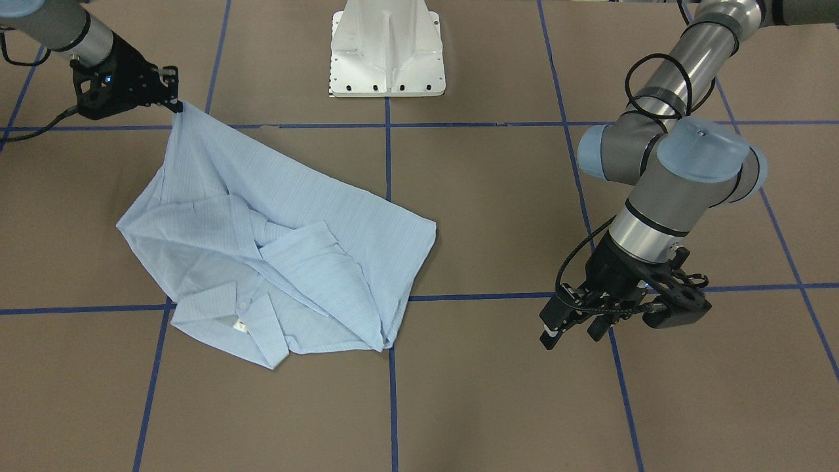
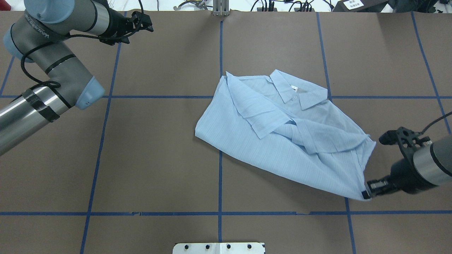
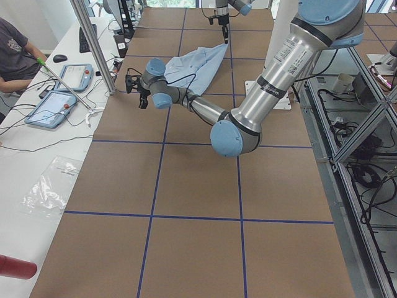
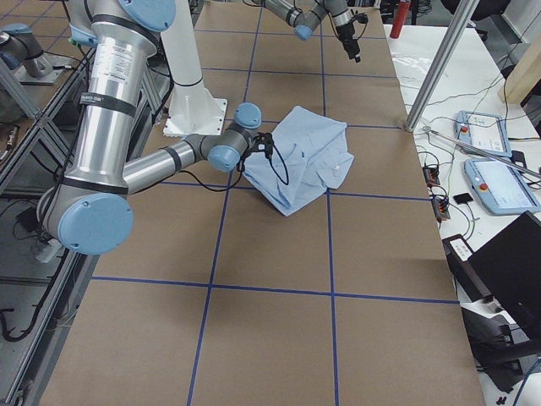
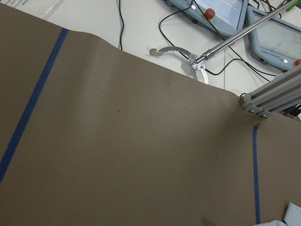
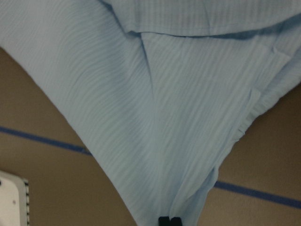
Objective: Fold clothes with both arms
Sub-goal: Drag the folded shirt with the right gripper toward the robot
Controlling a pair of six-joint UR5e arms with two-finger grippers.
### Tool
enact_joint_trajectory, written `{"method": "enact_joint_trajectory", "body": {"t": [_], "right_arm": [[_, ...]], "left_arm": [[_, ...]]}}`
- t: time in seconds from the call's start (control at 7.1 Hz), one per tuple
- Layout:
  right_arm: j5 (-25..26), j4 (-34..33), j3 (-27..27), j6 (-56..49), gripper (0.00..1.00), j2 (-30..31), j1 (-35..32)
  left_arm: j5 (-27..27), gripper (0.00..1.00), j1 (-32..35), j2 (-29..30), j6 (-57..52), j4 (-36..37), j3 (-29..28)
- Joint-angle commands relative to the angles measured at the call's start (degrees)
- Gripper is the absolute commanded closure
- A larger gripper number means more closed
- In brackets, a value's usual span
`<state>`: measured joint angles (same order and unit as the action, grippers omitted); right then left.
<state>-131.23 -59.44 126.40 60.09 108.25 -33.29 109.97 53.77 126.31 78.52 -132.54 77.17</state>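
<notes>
We saw the right gripper (image 2: 366,194) pinched on a corner of the shirt (image 2: 282,141); the left gripper (image 1: 570,335) hung spread and empty over bare table (image 1: 498,216).

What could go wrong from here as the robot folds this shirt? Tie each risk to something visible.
1. The right gripper pinches just one corner of the shirt, so the thin cloth may slip free under a pull.
2. The left gripper hangs open over the table, apart from the shirt; with one side unheld, a pull would likely drag the crumpled heap rather than spread it.
</notes>
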Motion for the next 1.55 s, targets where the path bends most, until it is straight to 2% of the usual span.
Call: {"method": "enact_joint_trajectory", "body": {"t": [0.0,0.14,0.28,0.42,0.7,0.84,1.13,1.27,1.41], "right_arm": [[-2.01,4.76,2.63,3.43,1.0,4.43,12.31],[-1.92,4.86,2.63,6.16,1.0,3.12,17.6],[-1.75,4.86,2.1,7.4,0.01,1.46,19.48],[-1.66,4.86,1.75,7.41,0.0,-0.39,19.23],[-1.39,4.86,-2.88,7.33,0.0,-10.37,7.61],[-1.13,4.86,-3.69,7.33,0.0,-12.16,2.15],[-1.3,4.86,-4.23,6.45,0.0,-13.5,-7.71],[-1.13,4.95,-4.49,6.27,0.0,-13.59,-10.8],[-1.04,4.95,-4.84,6.27,0.0,-14.81,-12.48]], "left_arm": [[-2.46,0.0,-1.55,-1.58,0.67,0.0,2.0],[-2.65,0.0,-1.91,-1.77,1.1,0.0,2.45],[-2.74,0.0,-2.44,-1.86,1.8,0.0,2.98],[-2.48,0.0,-3.31,-1.86,1.72,0.0,3.42],[-1.95,0.0,-7.68,-1.94,1.98,0.35,6.21],[-2.04,0.0,-10.41,-2.21,4.94,2.09,8.41],[-2.73,0.07,-16.47,-1.95,11.45,7.09,12.81],[-4.22,0.08,-20.33,-1.42,11.74,7.64,12.65],[-8.58,0.13,-24.81,-0.63,11.57,7.64,12.13]]}}
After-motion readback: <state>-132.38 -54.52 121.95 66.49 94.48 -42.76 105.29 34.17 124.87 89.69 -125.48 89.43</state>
